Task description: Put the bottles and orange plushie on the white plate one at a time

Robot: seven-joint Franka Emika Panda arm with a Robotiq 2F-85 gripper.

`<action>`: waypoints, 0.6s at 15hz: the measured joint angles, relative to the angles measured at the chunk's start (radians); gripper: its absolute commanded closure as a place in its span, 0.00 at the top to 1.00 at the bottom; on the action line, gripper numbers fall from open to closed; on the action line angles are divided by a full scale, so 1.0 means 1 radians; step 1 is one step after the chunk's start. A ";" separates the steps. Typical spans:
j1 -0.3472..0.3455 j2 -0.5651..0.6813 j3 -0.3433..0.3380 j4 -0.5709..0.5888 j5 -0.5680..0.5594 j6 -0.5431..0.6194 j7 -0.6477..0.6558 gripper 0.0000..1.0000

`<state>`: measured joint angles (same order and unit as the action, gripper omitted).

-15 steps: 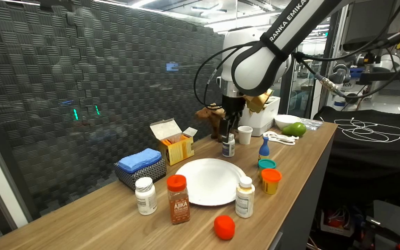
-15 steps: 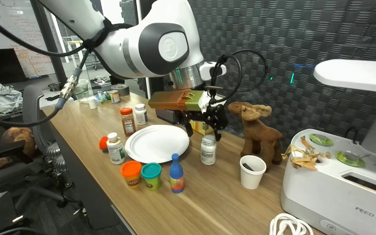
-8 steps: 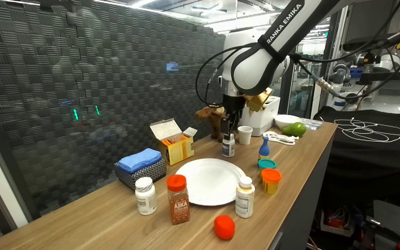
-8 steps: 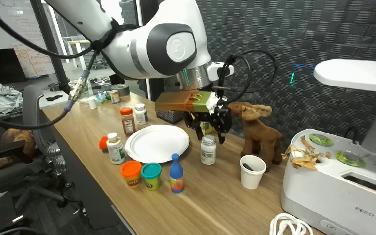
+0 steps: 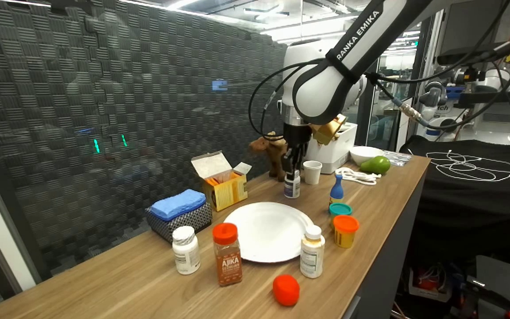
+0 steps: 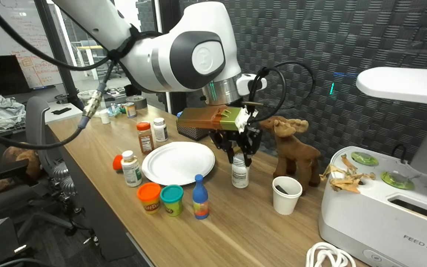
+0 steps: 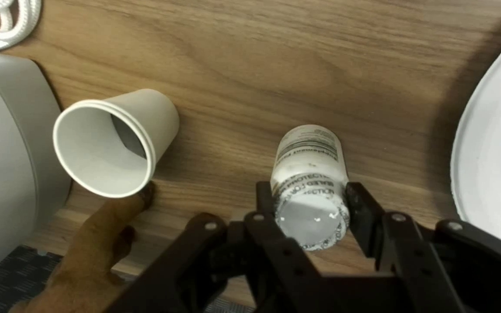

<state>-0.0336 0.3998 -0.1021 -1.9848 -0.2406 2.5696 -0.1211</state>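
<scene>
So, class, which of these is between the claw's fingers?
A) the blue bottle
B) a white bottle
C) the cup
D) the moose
B: in the wrist view, the two sides of the claw flank a white bottle, while the cup stands apart from it.

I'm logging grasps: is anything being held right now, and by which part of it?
The gripper holds a white bottle, pinched from both sides at its capped upper end.
</scene>
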 measured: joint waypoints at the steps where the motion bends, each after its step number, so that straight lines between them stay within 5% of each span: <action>1: 0.000 -0.001 0.001 0.001 0.000 -0.001 0.000 0.20; 9: 0.046 -0.130 0.038 0.005 -0.017 -0.168 -0.002 0.20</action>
<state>0.0124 0.2696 -0.0643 -1.9799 -0.2575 2.4011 -0.1231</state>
